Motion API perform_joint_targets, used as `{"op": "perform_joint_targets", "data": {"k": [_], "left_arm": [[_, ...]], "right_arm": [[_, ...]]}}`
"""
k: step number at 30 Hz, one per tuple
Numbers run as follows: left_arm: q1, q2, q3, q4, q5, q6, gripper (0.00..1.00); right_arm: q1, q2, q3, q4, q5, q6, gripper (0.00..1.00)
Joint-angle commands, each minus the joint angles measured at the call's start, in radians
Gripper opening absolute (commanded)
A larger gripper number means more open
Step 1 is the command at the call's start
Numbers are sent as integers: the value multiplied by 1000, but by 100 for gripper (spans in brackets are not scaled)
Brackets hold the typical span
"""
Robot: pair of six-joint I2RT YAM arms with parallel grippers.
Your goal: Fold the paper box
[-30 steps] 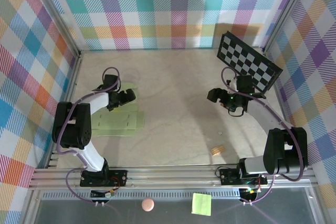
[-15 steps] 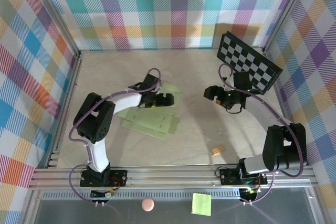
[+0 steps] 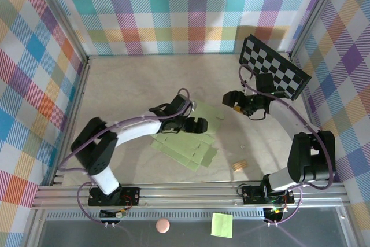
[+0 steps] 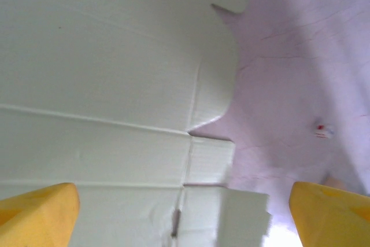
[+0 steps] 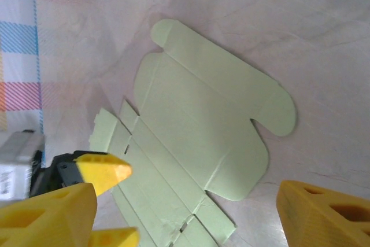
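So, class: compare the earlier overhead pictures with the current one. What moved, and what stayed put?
The left gripper swept from the left of the table toward its centre. The paper box slid along with it and turned. The right gripper edged slightly toward the back. The checkerboard, sticky note and pink ball stayed put.

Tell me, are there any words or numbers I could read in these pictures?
No text can be read anywhere.
The paper box: plain green, just creases and slits.
The checkerboard: black and white squares, no letters.
The sticky note: looks blank, though it is too small to be sure.
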Motion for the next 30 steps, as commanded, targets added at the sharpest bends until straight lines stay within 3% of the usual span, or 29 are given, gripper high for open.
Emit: {"op": "perform_joint_targets", "data": {"k": [1,17,22,30], "left_arm": [[-7,-77,-90,65,21,-128,92],[-190,-167,-300,120,76,-344,89],[-192,-166,-373,174,113,-381,89],[-122,-178,-368,41,38,-316,91]], "right_arm": [[43,48,49,-10,-51,-32,81],[287,442,357,-96,-114,-97,75],[298,511,380,-92,-111,-91,75],[298,523,358,-146,-23,-118,75]]}}
